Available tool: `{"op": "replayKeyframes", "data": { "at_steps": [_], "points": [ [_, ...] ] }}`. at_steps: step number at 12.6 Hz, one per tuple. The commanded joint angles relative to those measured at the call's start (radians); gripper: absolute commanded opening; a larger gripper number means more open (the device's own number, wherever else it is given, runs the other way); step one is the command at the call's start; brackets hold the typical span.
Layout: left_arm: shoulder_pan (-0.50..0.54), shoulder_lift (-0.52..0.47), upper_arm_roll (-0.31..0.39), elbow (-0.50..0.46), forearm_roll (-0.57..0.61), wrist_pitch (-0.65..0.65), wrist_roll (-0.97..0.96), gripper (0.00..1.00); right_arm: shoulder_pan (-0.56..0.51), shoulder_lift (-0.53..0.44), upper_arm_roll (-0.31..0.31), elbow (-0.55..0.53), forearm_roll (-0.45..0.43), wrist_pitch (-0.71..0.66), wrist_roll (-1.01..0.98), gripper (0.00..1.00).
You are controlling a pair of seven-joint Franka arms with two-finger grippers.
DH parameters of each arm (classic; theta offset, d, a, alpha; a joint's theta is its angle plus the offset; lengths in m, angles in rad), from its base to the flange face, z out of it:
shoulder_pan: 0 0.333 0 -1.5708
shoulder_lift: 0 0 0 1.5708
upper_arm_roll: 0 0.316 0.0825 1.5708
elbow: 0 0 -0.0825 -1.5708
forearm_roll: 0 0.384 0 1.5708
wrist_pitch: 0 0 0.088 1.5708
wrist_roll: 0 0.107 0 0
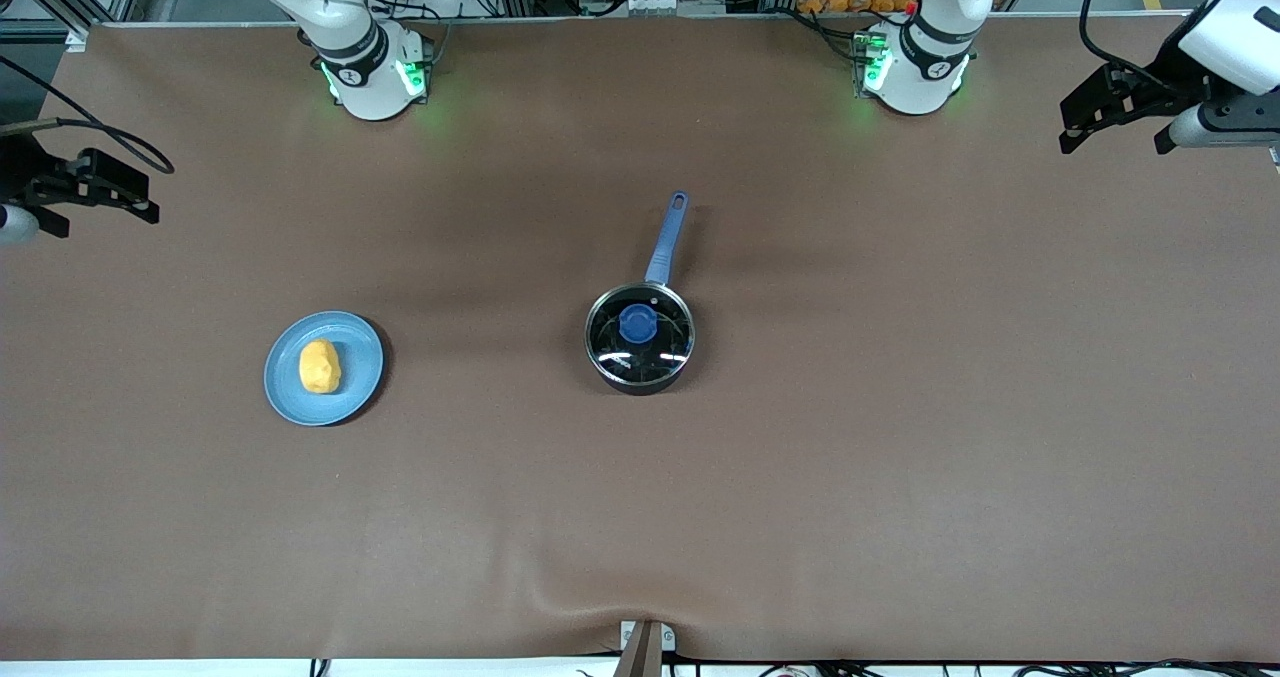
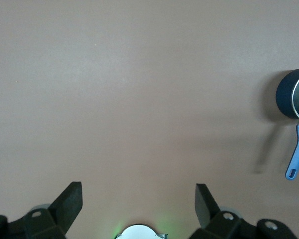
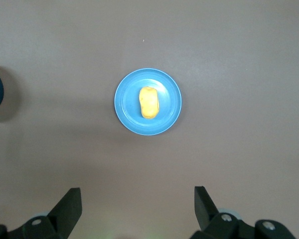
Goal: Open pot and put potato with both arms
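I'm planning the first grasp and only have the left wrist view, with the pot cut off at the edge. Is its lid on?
Observer: Yes, the glass lid sits on the pot.
Operator: Where's the potato?
Observer: The potato lies on a blue plate, toward the right arm's end of the table.
Operator: And the right gripper?
Observer: The right gripper is open, high over the table near that end, holding nothing.
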Motion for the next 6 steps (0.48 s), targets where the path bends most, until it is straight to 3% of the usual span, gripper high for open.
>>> {"op": "replayKeyframes", "data": {
  "at_steps": [1,6],
  "points": [
    [0.023,0.009,-0.003,0.028,0.009,-0.016,0.011,1.00,-0.029,-0.010,0.004,-0.025,-0.001,0.012,0.002,1.00],
    [0.026,0.010,-0.003,0.036,0.008,-0.016,0.015,1.00,-0.045,-0.010,0.004,-0.034,-0.001,0.010,-0.001,1.00]
  ]
}}
